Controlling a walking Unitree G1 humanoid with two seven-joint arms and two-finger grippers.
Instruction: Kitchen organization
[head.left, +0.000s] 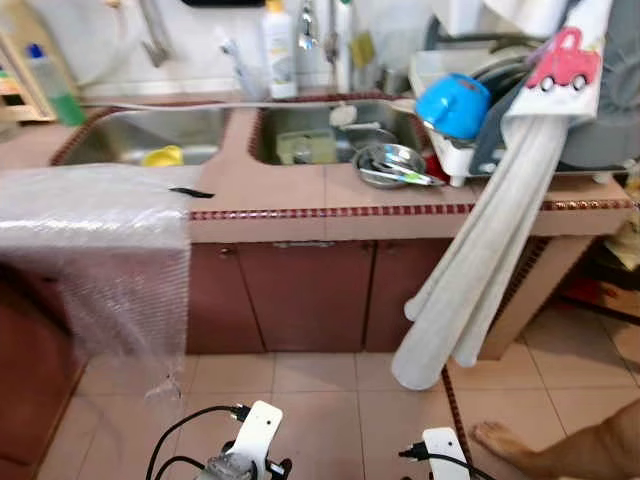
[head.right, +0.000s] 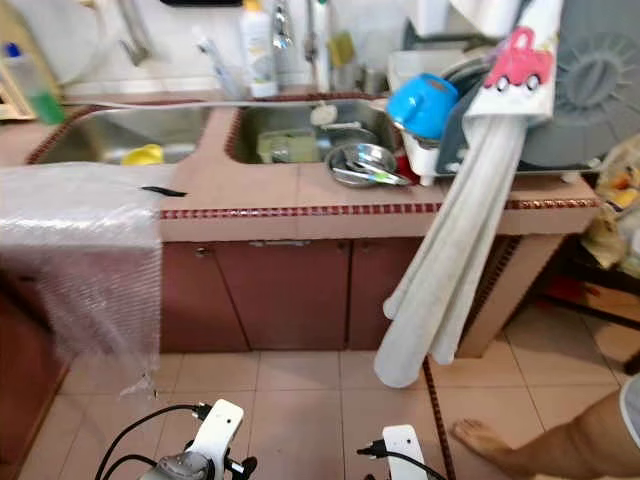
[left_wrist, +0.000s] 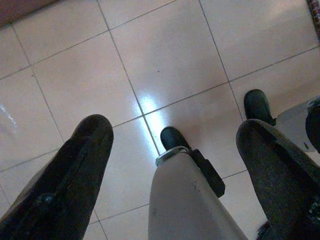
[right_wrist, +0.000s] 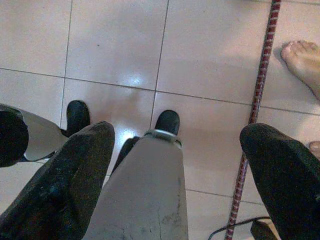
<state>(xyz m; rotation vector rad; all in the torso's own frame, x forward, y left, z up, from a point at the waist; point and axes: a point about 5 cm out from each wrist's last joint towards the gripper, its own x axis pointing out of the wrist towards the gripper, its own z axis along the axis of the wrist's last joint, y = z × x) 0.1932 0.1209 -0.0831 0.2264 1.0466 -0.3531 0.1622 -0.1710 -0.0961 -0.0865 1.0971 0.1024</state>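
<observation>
Writing is nowhere legible — left claw (left_wrist: 175, 135) and right claw (right_wrist: 177, 132) hang wide-spread over floor tiles (left_wrist: 165, 55).

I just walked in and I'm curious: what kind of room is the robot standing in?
A home kitchen, most likely: a double steel sink set in a tiled counter, a dish rack holding a blue bowl, and cabinets below.

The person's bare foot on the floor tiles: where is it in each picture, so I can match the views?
Left eye view: bare foot at the lower right, on the floor just right of the dark red tile strip.
Right eye view: again lower right, just right of that strip.
Left wrist view: not in it.
Right wrist view: toes at the upper right edge, beside the same strip.
Shared landmark: the dark red tile strip.
</observation>
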